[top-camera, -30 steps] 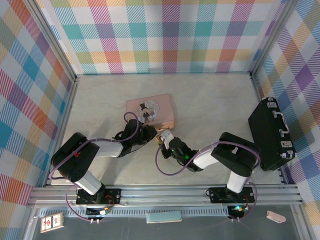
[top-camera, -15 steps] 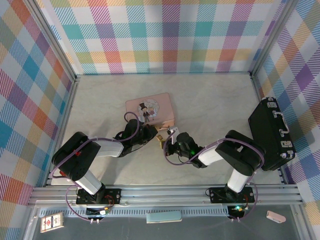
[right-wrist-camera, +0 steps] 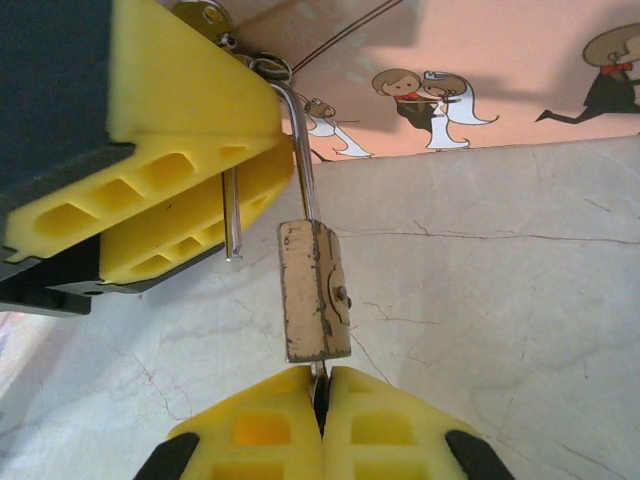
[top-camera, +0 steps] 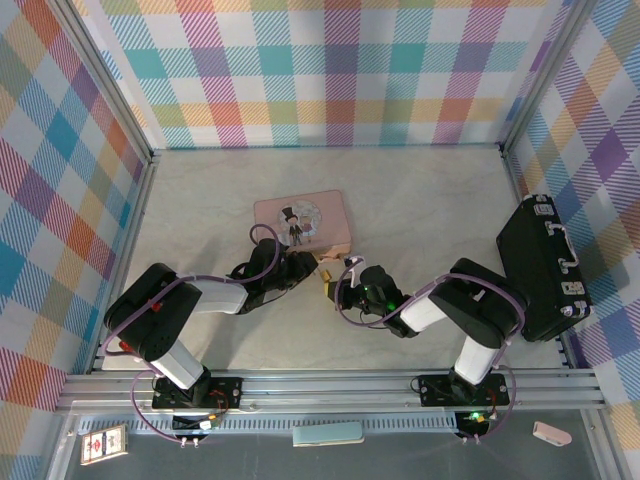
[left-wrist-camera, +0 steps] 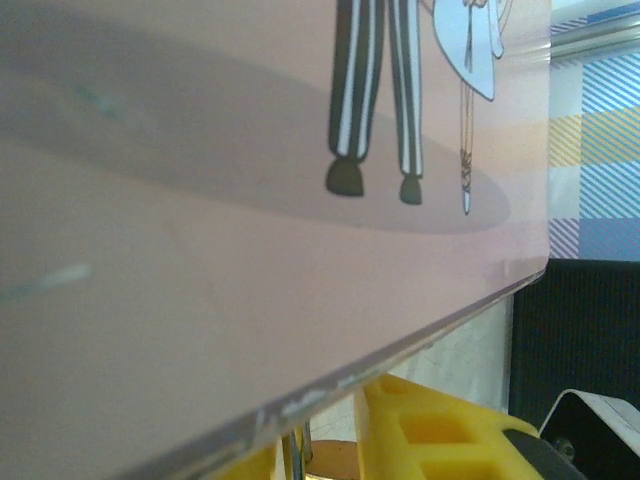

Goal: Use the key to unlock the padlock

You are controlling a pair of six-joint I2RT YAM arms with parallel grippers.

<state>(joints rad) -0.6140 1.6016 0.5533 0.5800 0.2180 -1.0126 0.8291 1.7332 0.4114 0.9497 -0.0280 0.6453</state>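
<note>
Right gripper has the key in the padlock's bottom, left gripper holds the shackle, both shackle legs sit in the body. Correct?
No. The right wrist view shows one leg of the shackle hanging free beside the padlock body, not in it. The right gripper does pinch the key at its bottom, but the left gripper has let go of the shackle.

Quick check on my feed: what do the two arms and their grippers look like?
The left arm and right arm share one look: black joints, white tubular links, a purple cable looping alongside. Gripper fingers are bright yellow, with moulded rectangular pockets, on black mounts.
</note>
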